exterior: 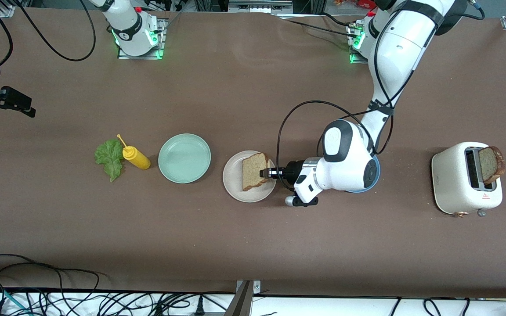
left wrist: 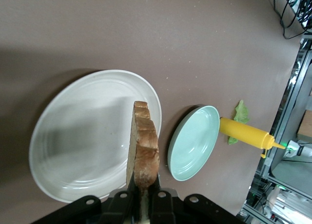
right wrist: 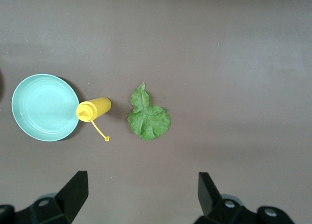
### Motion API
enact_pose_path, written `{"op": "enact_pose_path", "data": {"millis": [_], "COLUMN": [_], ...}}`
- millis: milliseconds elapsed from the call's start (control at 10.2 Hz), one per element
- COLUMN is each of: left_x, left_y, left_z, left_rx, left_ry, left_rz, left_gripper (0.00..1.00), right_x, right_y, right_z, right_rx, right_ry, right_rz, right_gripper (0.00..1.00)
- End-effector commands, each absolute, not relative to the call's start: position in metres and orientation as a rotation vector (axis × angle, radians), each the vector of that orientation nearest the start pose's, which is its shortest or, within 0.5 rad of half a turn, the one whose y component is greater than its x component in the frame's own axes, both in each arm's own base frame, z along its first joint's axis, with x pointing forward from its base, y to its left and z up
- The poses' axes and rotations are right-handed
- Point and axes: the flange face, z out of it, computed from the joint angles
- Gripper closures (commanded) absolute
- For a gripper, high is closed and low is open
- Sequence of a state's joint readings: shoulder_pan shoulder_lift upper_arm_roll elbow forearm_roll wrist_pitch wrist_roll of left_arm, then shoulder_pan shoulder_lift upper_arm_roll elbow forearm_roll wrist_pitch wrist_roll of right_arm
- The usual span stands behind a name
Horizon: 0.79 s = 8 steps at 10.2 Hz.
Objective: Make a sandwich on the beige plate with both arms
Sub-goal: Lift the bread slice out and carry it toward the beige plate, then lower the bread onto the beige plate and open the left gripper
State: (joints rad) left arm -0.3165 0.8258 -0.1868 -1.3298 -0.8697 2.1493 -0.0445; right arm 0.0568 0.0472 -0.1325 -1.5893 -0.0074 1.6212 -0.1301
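My left gripper (exterior: 265, 173) is shut on the crust edge of a brown bread slice (exterior: 254, 171), holding it tilted over the beige plate (exterior: 235, 186). In the left wrist view the slice (left wrist: 144, 146) stands edge-on between the fingers (left wrist: 145, 187) above the plate (left wrist: 83, 136). A second bread slice (exterior: 491, 163) sticks out of the white toaster (exterior: 459, 180). The green lettuce leaf (exterior: 109, 158) lies on the table toward the right arm's end. My right gripper (right wrist: 141, 185) hangs open and empty high over the table near the lettuce (right wrist: 148, 119).
A mint green plate (exterior: 184, 158) sits beside the beige plate, with a yellow squeeze bottle (exterior: 136, 158) between it and the lettuce. A blue plate's rim (exterior: 377, 175) shows under the left arm's wrist. Cables lie along the table's near edge.
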Motion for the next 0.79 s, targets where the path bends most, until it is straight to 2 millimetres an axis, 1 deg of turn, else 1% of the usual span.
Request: {"op": "enact_pose_path", "data": {"millis": [0,197,295,491,590,688], "left_x": [0.655,0.648,0.648,0.648,0.650,0.655], "left_y": [-0.378,-0.393,-0.393,-0.391,-0.386,-0.379], "left_z": [0.249,0.237,0.233,0.231,0.228,0.228], "left_rx": [2.273,2.291,2.294,2.306,2.312,2.314], "left_ry": [0.160,0.175,0.179,0.171,0.164,0.174], "left_rz": [-0.314,-0.271,-0.268,-0.264,-0.256,-0.248], "left_gripper": [1.00,1.00,1.00,1.00,0.59,0.03], "right_x": [0.569,0.569,0.569,0.569,0.569,0.569], "right_y": [-0.043,-0.044,-0.044,-0.044,-0.044,-0.044], "right_z": [0.596,0.596,0.596,0.596,0.596,0.597], "right_rx": [-3.148,-3.148,-3.148,-3.148,-3.148,-3.148], "right_ry": [-0.078,-0.075,-0.075,-0.075,-0.075,-0.075], "right_rz": [0.030,0.032,0.032,0.032,0.032,0.030], "right_gripper": [0.00,0.00,0.00,0.00,0.00,0.00]}}
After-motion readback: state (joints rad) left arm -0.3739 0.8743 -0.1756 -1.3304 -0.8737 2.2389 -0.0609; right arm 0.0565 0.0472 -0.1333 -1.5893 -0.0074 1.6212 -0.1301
